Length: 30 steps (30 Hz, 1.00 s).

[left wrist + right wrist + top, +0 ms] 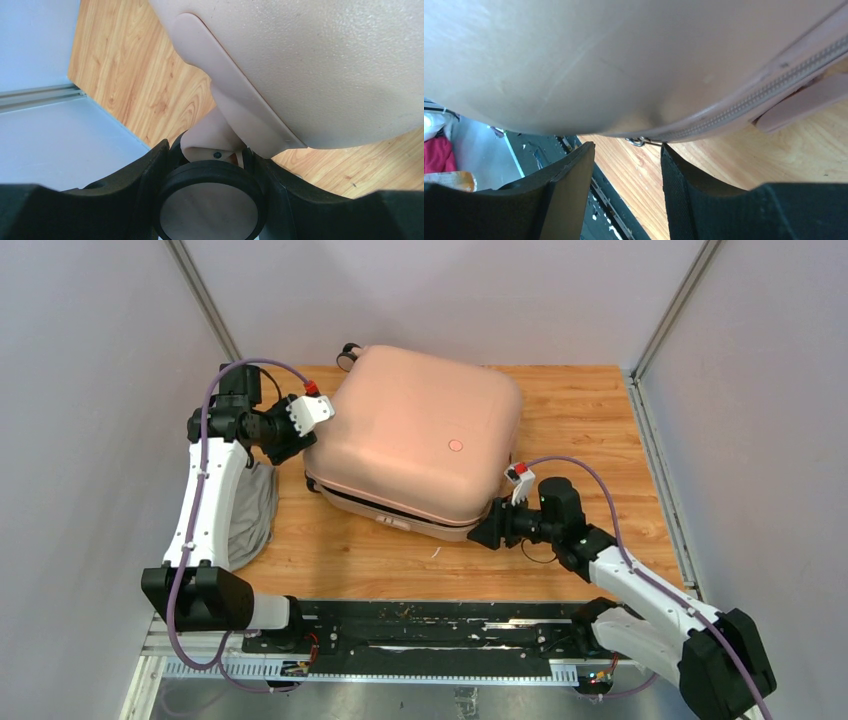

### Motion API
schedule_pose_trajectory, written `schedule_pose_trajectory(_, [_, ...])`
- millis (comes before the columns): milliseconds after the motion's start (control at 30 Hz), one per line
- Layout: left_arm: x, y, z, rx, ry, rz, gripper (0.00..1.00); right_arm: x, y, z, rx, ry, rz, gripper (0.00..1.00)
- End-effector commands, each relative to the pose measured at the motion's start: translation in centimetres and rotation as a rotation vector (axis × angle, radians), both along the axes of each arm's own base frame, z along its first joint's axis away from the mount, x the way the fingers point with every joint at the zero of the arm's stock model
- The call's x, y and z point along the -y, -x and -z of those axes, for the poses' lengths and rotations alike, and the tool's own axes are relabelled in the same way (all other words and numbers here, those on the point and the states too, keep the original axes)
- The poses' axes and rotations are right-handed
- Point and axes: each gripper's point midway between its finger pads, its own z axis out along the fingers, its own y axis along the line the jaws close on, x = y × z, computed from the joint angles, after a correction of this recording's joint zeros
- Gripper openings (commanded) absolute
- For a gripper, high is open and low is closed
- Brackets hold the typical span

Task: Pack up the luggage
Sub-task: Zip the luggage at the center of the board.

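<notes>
The luggage [420,435], a large pale pink hard-shell suitcase, lies flat on the wooden table [590,410], its lid down but not fully zipped. At its left corner, my left gripper [300,445] is shut on one of its black wheels [210,210]; the wheel fills the gap between both fingers, under the pink fork [212,142]. My right gripper [487,535] is at the suitcase's near right corner, open, with bare table showing between its fingers [574,170]. The metal zipper pull [638,141] hangs from the zipper [774,85] just beyond the right fingertip, not held.
A grey cloth bundle [250,510] lies at the table's left edge beside the left arm. Another wheel [350,355] sticks out at the suitcase's far corner. Walls close in on the left, the back and the right. The black base rail [420,625] runs along the near edge.
</notes>
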Motion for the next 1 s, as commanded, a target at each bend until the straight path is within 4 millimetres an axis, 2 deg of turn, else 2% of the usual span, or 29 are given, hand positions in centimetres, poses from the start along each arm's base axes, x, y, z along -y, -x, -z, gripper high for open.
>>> schedule_pose_trajectory(0, [1.2, -0.3, -4.7, 0.163, 0.023, 0.039, 0.00, -0.5, -1.3, -1.1, 0.078, 0.045, 0.030, 0.54])
schedule_pose_trajectory(200, [1.1, 0.1, -4.7, 0.160, 0.016, 0.041, 0.00, -0.5, -2.4, -0.7, 0.126, 0.110, 0.088, 0.51])
schedule_pose_trajectory(300, [1.1, 0.3, -4.6, 0.155, 0.012, 0.041, 0.00, -0.2, -3.1, -0.7, 0.154, 0.121, 0.135, 0.46])
schedule_pose_trajectory(433, [0.9, 0.7, -4.5, 0.151, 0.001, 0.040, 0.00, 0.4, -4.2, -1.6, 0.207, 0.118, 0.203, 0.46])
schedule_pose_trajectory(600, [0.6, 1.1, -4.2, 0.146, -0.011, 0.030, 0.00, 0.5, -4.9, -2.9, 0.257, 0.129, 0.207, 0.48])
schedule_pose_trajectory(767, [0.1, 1.9, -3.5, 0.132, -0.035, 0.009, 0.00, -0.1, -5.0, -3.3, 0.291, 0.081, 0.192, 0.48])
schedule_pose_trajectory(967, [-1.4, 2.9, -2.5, 0.111, -0.089, -0.053, 0.00, -1.3, -6.2, -4.4, 0.351, 0.028, 0.187, 0.43])
